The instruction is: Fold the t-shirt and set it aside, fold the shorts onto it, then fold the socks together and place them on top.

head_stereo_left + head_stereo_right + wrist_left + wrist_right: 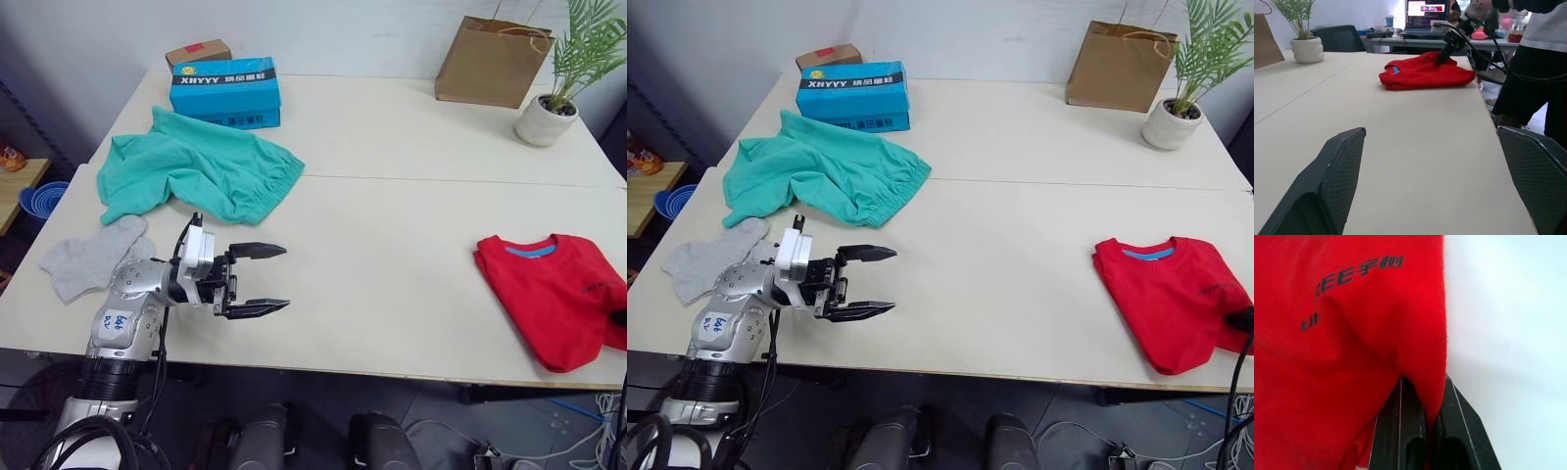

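Note:
The red t-shirt [554, 294] lies folded near the table's right front edge, its blue neck label facing the far side. My right gripper [1425, 396] is shut on a fold of the shirt's fabric at its right side. The teal-green shorts [196, 176] lie crumpled at the far left. Just in front of them lie the grey socks [93, 257], side by side near the left edge. My left gripper [285, 277] hovers open over bare table, right of the socks and in front of the shorts, with nothing between its fingers [1337, 181].
A blue box [225, 93] and a small cardboard box [198, 52] stand behind the shorts. A brown paper bag [493, 61] and a potted plant [549, 117] stand at the far right. A person [1537, 63] stands beside the table past the shirt.

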Tool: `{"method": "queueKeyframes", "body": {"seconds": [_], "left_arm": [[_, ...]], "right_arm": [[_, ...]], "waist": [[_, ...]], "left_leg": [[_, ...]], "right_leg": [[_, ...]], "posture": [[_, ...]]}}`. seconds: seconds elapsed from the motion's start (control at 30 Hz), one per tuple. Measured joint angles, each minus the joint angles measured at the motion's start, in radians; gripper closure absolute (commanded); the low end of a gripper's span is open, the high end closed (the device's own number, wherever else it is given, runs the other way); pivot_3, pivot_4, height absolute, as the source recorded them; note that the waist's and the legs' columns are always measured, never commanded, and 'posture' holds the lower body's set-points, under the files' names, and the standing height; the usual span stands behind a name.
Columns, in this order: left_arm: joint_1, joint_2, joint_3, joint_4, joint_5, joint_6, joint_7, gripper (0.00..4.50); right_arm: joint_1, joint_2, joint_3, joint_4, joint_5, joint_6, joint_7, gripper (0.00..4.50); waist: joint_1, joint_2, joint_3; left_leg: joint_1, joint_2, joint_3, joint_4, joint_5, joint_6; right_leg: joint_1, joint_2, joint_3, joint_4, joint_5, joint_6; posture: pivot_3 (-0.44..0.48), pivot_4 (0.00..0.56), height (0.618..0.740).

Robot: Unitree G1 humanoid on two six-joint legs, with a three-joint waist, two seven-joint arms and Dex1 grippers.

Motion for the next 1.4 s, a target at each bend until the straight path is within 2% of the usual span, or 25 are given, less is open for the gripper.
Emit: {"method": "queueKeyframes", "body": {"seconds": [0.2,0.33,0.4,0.53,0.67,0.8,1.0,1.13,1.3,1.4], "left_arm": [[-0.008,-0.009,-0.001,0.007,0.01,-0.01,0.009,0.0],[0.002,0.001,0.0,0.007,0.023,-0.01,0.012,0.0],[0.007,0.012,0.002,0.008,0.027,-0.009,0.017,0.0],[0.006,0.041,0.008,0.052,0.044,-0.024,0.017,0.0],[-0.008,0.071,0.04,0.145,0.066,-0.071,0.009,0.0],[-0.02,0.075,0.063,0.199,0.083,-0.113,0.013,0.0],[0.065,0.089,0.145,0.19,0.082,-0.137,0.061,0.0],[0.189,0.114,0.249,0.146,0.082,-0.138,0.147,0.0],[0.415,0.102,0.397,0.042,0.073,-0.121,0.272,0.0],[0.534,0.079,0.471,-0.008,0.08,-0.115,0.362,0.0]], "right_arm": [[0.182,0.011,-0.146,-0.255,0.066,0.08,-0.017,1.32],[0.337,0.018,-0.282,-0.463,0.086,0.012,0.042,0.02],[0.35,0.074,-0.378,-0.617,0.089,-0.07,0.016,0.02],[0.318,0.189,-0.418,-0.917,0.108,-0.193,-0.07,0.02],[0.3,0.218,-0.338,-1.145,0.146,-0.241,-0.071,0.02],[0.306,0.305,-0.167,-1.27,0.117,-0.369,-0.079,0.02],[0.384,0.502,0.123,-1.258,-0.045,-0.633,-0.101,0.02],[0.409,0.575,0.17,-1.201,-0.058,-0.855,-0.052,0.02],[0.542,0.579,0.212,-1.132,-0.11,-1.138,0.049,0.02],[0.587,0.579,0.214,-1.087,-0.108,-1.21,0.074,0.02]], "waist": [[0.004,0.0,0.0],[0.006,0.001,0.0],[0.001,0.001,0.0],[-0.003,0.001,0.0],[0.002,0.001,0.001],[0.007,-0.004,0.001],[-0.002,-0.005,0.001],[-0.01,-0.005,0.001],[-0.009,-0.006,0.001],[-0.006,-0.007,0.002]], "left_leg": [[0.0,0.0,-0.001,-0.002,0.0,0.0],[0.0,0.0,0.0,-0.002,-0.001,0.001],[0.0,0.0,0.0,-0.002,-0.003,-0.003],[0.001,0.002,0.002,-0.002,-0.002,-0.005],[0.001,0.002,0.002,-0.003,-0.002,-0.006],[0.0,0.001,0.0,-0.002,-0.002,-0.004],[0.0,0.0,0.001,-0.003,0.0,0.0],[0.002,0.001,0.001,-0.003,0.0,-0.001],[0.003,0.001,0.001,-0.003,-0.004,-0.005],[0.003,0.001,0.001,-0.002,-0.004,-0.004]], "right_leg": [[0.0,0.0,0.0,0.0,0.0,0.0],[-0.001,0.0,0.0,-0.001,0.0,0.0],[-0.001,0.0,0.0,0.0,0.0,0.0],[-0.002,0.001,0.0,0.002,0.0,0.0],[-0.004,0.001,0.0,0.004,0.0,0.0],[-0.003,0.0,-0.001,0.002,0.0,0.0],[-0.003,-0.001,-0.001,0.003,0.0,0.001],[-0.003,0.0,0.0,0.004,0.0,0.001],[-0.002,-0.002,0.0,0.004,0.0,0.001],[-0.002,-0.003,0.0,0.003,0.0,0.001]], "posture": [[0.0,0.15,0.74],[0.0,0.15,0.74],[0.0,0.15,0.74],[0.0,0.15,0.74],[0.0,0.15,0.74],[0.0,0.15,0.74],[0.0,0.15,0.74],[0.0,0.15,0.74],[0.0,0.15,0.74],[0.0,0.15,0.74]]}}
